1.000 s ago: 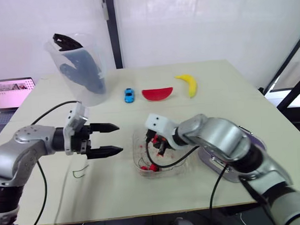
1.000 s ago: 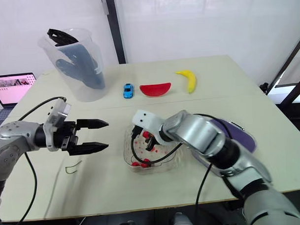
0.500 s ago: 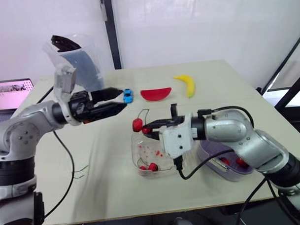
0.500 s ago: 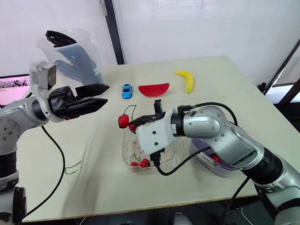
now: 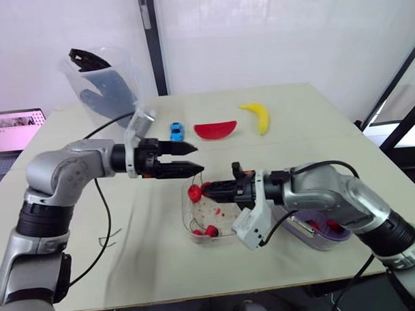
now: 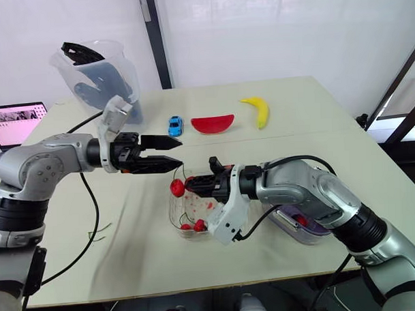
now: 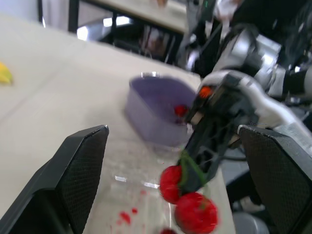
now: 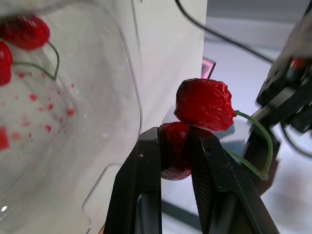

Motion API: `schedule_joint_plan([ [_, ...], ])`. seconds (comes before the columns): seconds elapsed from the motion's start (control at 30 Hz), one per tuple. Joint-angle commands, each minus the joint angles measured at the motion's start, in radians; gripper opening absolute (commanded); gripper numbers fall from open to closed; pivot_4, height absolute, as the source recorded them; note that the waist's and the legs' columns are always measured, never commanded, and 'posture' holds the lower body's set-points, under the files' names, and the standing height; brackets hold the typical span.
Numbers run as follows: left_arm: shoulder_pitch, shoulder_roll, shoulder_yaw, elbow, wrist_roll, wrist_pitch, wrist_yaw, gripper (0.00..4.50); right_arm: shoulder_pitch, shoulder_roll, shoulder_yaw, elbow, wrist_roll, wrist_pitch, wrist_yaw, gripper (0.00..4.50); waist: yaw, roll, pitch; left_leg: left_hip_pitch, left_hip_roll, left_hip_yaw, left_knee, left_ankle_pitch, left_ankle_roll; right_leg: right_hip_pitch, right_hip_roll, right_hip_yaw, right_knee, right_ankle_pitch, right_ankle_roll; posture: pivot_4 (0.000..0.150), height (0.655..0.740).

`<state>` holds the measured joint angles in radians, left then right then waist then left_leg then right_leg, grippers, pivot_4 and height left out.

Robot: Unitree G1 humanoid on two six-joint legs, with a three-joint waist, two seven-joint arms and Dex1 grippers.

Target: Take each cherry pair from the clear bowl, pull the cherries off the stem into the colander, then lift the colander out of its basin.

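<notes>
1. the right gripper (image 5: 210,190) is clamped on one cherry of a cherry pair (image 8: 204,104), holding it above the left side of the clear bowl (image 5: 185,209).
2. the pair's second cherry rests against the gripped one, outside the fingers.
3. the left gripper (image 5: 198,160) has its fingers apart, with the tips just above the pair.
4. more cherries (image 5: 210,231) lie in the bowl.
5. the purple colander (image 5: 319,237) sits just right of the bowl, with cherries in it.

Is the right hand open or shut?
Shut: the right hand clamps one red cherry of a stemmed pair above the clear plastic bowl.
</notes>
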<state>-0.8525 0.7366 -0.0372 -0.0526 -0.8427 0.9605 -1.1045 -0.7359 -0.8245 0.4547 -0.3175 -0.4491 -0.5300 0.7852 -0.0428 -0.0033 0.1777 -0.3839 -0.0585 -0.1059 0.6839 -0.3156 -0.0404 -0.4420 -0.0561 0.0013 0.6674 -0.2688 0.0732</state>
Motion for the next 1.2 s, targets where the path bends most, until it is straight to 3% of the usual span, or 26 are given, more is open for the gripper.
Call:
schedule_joint_plan([
  [0.03, -0.022, 0.019, 0.006, -0.035, 0.012, 0.034, 0.012, 4.50, 0.004, 0.013, -0.032, -0.015, 0.011, -0.010, 0.020, 0.67, 0.002, 0.000, 0.000, 0.000, 0.000, 0.000, 0.000, 0.000, 0.000, 0.000, 0.000, 0.000, 0.000, 0.000, 0.000, 0.150, 0.7400],
  [0.5, 0.012, 0.008, -0.010, -0.145, -0.010, 0.183, 0.071, 4.50, 0.011, 0.043, -0.040, -0.011, 0.012, -0.032, 0.054, 0.67, 0.003, 0.000, 0.000, 0.000, 0.000, 0.000, 0.000, 0.000, 0.000, 0.000, 0.000, 0.000, 0.000, 0.000, 0.000, 0.150, 0.7400],
  [0.6, 0.017, -0.005, -0.004, -0.146, -0.012, 0.198, 0.093, 3.69, 0.010, 0.046, -0.042, -0.010, 0.014, -0.033, 0.058, 0.63, 0.004, 0.000, 0.000, 0.000, 0.000, 0.000, 0.000, 0.000, 0.000, 0.000, 0.000, 0.000, 0.000, 0.000, 0.000, 0.150, 0.7400],
  [0.83, 0.019, -0.005, -0.017, -0.149, -0.012, 0.219, 0.091, 0.13, 0.003, 0.052, -0.050, -0.006, 0.010, -0.042, 0.061, 0.63, 0.004, 0.000, 0.000, 0.000, 0.000, 0.000, 0.000, 0.000, 0.000, 0.000, 0.000, 0.000, 0.000, 0.000, 0.000, 0.150, 0.7400],
  [1.1, 0.017, -0.002, -0.016, -0.140, -0.013, 0.222, 0.067, 0.05, 0.020, 0.058, -0.063, -0.004, 0.075, 0.019, 0.099, 0.63, 0.004, 0.000, 0.000, 0.000, 0.000, 0.000, 0.000, 0.000, 0.000, 0.000, 0.000, 0.000, 0.000, 0.000, 0.000, 0.150, 0.7400],
  [1.2, 0.012, -0.004, -0.013, -0.129, -0.008, 0.216, 0.062, 0.00, 0.024, 0.053, -0.082, -0.025, 0.135, 0.068, 0.133, 1.67, 0.005, 0.000, 0.000, 0.000, 0.000, 0.000, 0.000, 0.000, 0.000, 0.000, 0.000, 0.000, 0.000, 0.000, 0.000, 0.150, 0.7400],
])
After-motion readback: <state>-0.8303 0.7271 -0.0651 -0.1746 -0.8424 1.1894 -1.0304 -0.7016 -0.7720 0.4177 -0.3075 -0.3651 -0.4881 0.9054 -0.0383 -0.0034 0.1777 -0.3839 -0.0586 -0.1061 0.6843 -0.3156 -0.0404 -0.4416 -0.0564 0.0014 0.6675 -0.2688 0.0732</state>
